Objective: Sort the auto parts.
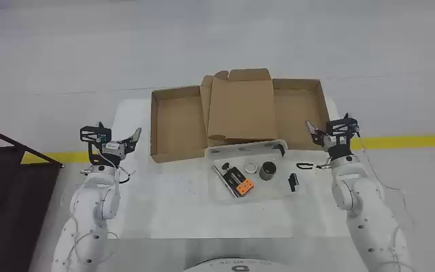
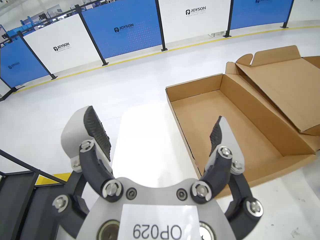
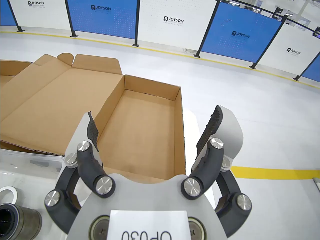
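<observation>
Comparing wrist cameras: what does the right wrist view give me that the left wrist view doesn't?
Right wrist view: the open right hand, the right box, a corner of the tray, a white ring and a metal cylinder. Left wrist view: the open left hand, the left box, a black frame. Both: the cardboard flap between the boxes.

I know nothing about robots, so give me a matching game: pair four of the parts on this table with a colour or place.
Things:
1. ring
2. cylinder
3. block
4. thin black clip

Matches:
A. orange
B. at the tray's right edge
C. white
D. dark metal

Pairs: 1-C, 2-D, 3-A, 4-B
</observation>
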Robot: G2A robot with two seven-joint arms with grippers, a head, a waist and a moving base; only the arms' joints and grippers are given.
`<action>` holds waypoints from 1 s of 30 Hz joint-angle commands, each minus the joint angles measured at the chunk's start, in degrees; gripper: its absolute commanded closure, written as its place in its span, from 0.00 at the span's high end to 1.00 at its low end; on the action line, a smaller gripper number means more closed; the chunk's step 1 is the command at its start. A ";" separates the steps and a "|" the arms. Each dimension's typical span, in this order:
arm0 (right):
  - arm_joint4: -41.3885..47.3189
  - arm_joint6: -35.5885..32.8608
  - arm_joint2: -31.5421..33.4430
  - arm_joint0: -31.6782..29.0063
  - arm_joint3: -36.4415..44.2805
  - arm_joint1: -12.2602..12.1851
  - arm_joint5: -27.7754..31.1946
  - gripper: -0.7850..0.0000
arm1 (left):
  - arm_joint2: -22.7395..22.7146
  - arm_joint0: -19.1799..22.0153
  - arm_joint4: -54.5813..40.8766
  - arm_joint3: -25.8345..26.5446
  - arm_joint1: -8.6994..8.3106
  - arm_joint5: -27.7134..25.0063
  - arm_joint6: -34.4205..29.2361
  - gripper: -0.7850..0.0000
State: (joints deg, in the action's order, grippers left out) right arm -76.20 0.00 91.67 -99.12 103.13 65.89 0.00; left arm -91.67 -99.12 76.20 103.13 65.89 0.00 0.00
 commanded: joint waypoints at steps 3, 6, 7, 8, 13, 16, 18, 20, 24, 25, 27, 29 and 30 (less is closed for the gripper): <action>0.00 0.00 0.00 0.00 0.00 0.00 0.00 1.00 | 0.00 0.00 0.00 0.00 0.00 0.00 0.00 1.00; 0.00 0.00 0.00 0.00 0.00 0.00 0.00 1.00 | 0.00 0.00 0.00 0.00 0.00 0.00 0.00 1.00; 0.00 0.00 0.00 0.00 0.00 0.00 0.00 1.00 | 0.00 0.00 0.00 0.00 0.00 0.00 0.00 1.00; 0.00 0.00 0.00 0.00 0.00 0.00 0.00 1.00 | 0.00 0.00 0.00 0.00 0.00 0.00 0.00 1.00; 0.00 0.00 0.00 0.00 0.00 0.00 0.00 1.00 | 0.00 0.00 0.00 0.00 0.00 0.00 0.00 1.00; 0.11 0.19 -0.14 0.07 0.25 0.00 0.44 1.00 | 0.00 0.00 0.00 0.00 0.00 0.00 0.00 1.00; -0.54 1.19 -0.70 0.49 1.58 -0.02 2.53 1.00 | 0.00 0.00 0.00 0.00 0.00 0.00 0.00 1.00; -3.34 0.16 -2.51 1.26 2.79 0.04 2.94 1.00 | 0.00 0.00 0.00 0.00 0.00 0.00 0.00 1.00; -6.05 -1.52 -6.23 2.42 3.77 0.36 3.07 1.00 | 0.00 0.00 0.00 0.00 0.00 0.00 0.00 1.00; -6.00 -1.69 -6.47 2.68 3.76 0.36 4.00 1.00 | 0.00 0.00 0.00 0.00 0.00 0.00 0.00 1.00; -5.98 -1.79 -6.44 2.80 3.74 0.36 4.22 1.00 | 0.00 0.00 0.00 0.00 0.00 0.00 0.00 1.00; -5.98 -1.79 -6.44 2.80 3.74 0.36 4.22 1.00 | 0.00 0.00 0.00 0.00 0.00 0.00 0.00 1.00; -5.98 -1.79 -6.44 2.80 3.74 0.36 4.22 1.00 | 0.00 0.00 0.00 0.00 0.00 0.00 0.00 1.00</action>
State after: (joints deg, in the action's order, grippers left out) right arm -82.18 -1.81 85.23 -96.31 106.87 66.25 4.25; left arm -91.67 -99.12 76.20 103.13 65.89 0.00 0.00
